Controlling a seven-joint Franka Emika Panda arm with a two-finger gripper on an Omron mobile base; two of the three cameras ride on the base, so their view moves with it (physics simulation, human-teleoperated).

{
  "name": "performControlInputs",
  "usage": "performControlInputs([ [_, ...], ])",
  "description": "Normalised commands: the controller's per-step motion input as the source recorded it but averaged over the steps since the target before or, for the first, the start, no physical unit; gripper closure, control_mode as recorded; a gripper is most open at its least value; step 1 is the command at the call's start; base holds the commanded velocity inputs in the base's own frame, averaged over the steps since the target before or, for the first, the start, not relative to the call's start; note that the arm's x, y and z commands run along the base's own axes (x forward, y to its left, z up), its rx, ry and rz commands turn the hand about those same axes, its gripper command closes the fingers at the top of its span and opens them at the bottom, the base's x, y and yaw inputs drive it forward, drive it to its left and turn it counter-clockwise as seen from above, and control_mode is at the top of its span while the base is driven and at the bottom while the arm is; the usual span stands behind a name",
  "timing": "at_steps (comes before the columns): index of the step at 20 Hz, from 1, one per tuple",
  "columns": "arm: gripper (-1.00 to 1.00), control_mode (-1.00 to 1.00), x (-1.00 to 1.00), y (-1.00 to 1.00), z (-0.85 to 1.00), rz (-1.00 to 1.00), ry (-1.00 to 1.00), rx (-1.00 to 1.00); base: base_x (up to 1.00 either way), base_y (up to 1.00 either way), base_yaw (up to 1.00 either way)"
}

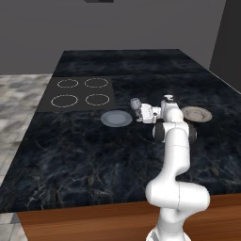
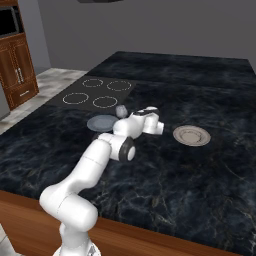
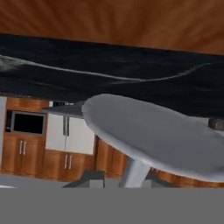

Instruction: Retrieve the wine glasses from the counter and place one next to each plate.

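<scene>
one wine glass (image 1: 135, 104) sits in the gripper (image 1: 139, 111), the fingers open around its stem. two plates lie mid-island: a grey-blue plate (image 1: 116, 118) and a beige plate (image 1: 196, 114).

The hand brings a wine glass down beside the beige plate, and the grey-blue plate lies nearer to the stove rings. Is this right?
Not quite. In the left base view the wine glass at the hand is beside the grey-blue plate; the beige plate lies apart. The grey-blue plate is indeed nearer the stove rings.
</scene>
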Motion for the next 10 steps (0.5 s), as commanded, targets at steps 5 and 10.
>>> performControlInputs([
  [5, -1.00, -1.00, -0.09, -0.02, -0.10, 0.00, 0.00, 0.00, 0.00, 0.00, 0.00],
  [10, -1.00, -1.00, -0.52, -0.09, 0.00, 0.00, -0.01, 0.00, 0.00, 0.00, 0.00],
])
